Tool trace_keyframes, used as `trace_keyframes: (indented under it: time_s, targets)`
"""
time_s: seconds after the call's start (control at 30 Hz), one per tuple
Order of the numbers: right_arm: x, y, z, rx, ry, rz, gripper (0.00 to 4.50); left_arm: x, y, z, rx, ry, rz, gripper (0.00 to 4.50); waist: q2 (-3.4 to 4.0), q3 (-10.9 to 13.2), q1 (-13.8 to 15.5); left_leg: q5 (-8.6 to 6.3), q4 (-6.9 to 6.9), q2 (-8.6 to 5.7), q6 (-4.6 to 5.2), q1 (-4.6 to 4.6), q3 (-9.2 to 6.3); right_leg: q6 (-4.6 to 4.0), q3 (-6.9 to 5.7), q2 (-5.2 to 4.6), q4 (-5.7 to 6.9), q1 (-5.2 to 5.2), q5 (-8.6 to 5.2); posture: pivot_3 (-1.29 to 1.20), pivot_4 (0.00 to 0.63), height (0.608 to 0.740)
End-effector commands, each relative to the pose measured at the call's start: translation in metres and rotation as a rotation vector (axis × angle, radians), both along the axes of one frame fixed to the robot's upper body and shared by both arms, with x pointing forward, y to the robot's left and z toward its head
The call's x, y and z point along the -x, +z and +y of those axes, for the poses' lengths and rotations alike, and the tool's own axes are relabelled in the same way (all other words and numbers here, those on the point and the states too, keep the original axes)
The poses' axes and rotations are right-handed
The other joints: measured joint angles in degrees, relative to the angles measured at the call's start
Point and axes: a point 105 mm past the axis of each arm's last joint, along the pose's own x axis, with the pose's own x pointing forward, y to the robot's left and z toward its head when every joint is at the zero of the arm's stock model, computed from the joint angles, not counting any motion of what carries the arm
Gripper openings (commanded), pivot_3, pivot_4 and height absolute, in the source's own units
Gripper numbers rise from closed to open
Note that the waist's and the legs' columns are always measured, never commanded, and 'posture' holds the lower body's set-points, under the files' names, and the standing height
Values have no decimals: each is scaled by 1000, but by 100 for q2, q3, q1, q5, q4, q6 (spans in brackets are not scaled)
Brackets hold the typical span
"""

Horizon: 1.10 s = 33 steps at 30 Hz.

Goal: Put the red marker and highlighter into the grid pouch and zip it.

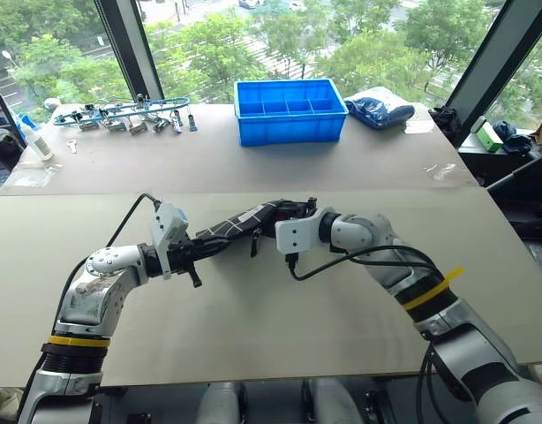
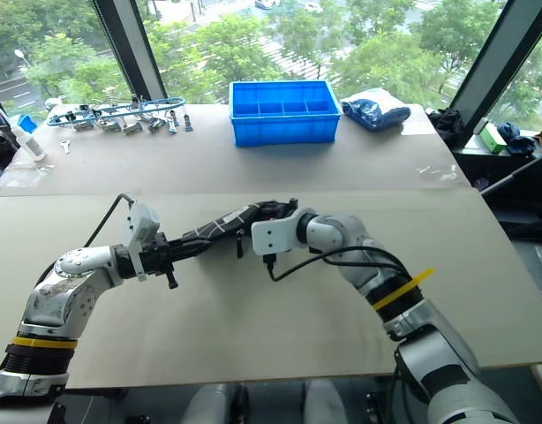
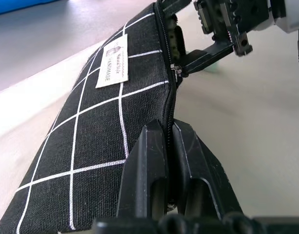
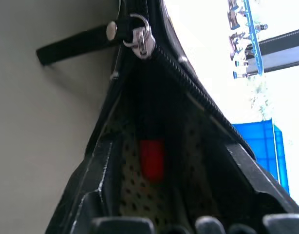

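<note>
With the left gripper (image 3: 168, 195) clamped on the grid pouch (image 3: 91, 146) and the right gripper (image 1: 299, 209) spread inside its mouth beside the red marker (image 4: 152, 158), I'd withdraw cleanly, then fetch the highlighter.

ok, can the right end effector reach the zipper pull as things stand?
Probably yes: the zipper pull sits just ahead of the right end effector, unobstructed, while the left end effector pins the grid pouch.

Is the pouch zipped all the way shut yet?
No: in the right wrist view the grid pouch gapes open beyond the zipper slider, with the red marker visible inside.
</note>
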Motion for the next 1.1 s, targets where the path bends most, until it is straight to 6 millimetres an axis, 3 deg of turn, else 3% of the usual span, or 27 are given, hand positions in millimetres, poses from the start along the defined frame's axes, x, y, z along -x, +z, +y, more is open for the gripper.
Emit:
trace_keyframes:
  time_s: [0.03, 0.23, 0.37, 0.47, 0.67, 0.9, 1.1]
  targets:
    - [6, 37, -12, -114, 16, 10, 2642, 0, 14, -3, 1, -12, -60, 0, 0, 0, 2, 0, 0, 0, 1, -1, -1, 0, -1, 0, -1, 0, 0, 0, 150, 740]
    - [40, 52, -56, -330, 42, 417, 2642, 1, 14, -3, 0, -12, -59, 0, 0, 0, 54, -5, 0, 0, 9, 2, -8, 0, -5, -2, -5, 12, 0, 0, 150, 740]
    - [17, 62, -89, -539, -147, 474, 2642, 1, 14, -2, -1, -13, -58, 0, -1, 0, 40, -9, 1, -2, 15, 10, -4, 4, 1, -6, -5, 15, 3, 0, 150, 740]
    - [-3, 45, -107, -595, -345, 498, 2642, 2, 14, -2, -3, -13, -59, 0, -1, 0, 16, -9, 0, 0, 15, 15, -5, 0, 2, -1, 1, 14, 2, 0, 150, 740]
    - [-10, -12, -103, -553, -610, 633, 2642, 3, 14, -2, -3, -10, -58, 0, 0, 0, -2, -4, -2, 0, 8, 9, -1, -1, 4, -1, 1, 8, 1, 0, 150, 740]
    - [-9, -29, -91, -567, -708, 720, 2642, 5, 13, -3, 0, -2, -57, 0, 0, 0, 14, -4, -1, -4, 8, 0, -3, 2, 3, -5, -1, 2, 3, 0, 150, 740]
    - [-3, -49, -88, -477, -741, 729, 2642, 6, 12, -3, 7, 9, -55, 0, 0, 0, -1, -5, -2, -3, 9, 0, -4, 2, 4, -3, -2, 2, 2, 0, 150, 740]
